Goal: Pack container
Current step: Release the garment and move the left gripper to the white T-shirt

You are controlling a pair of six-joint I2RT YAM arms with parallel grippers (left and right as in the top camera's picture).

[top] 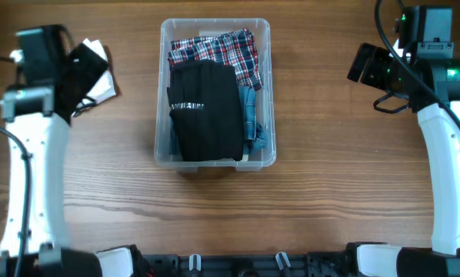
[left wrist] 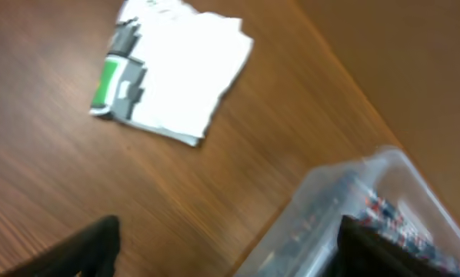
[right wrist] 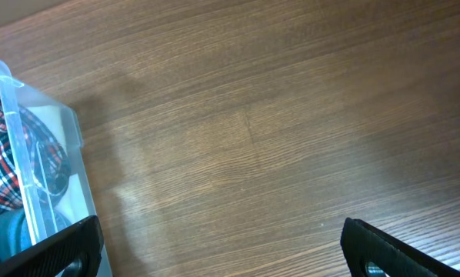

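Overhead, we see the container (top: 159, 146) between the left gripper (top: 88, 65) and the right gripper (top: 362, 63), its long side pointing away from us. Both are wide open and empty.

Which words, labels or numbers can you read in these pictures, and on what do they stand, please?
None can be read.
White packet on the table: green and grey printed patch, too blurred to read.
Black garment in the container: pale strip, too small to read.
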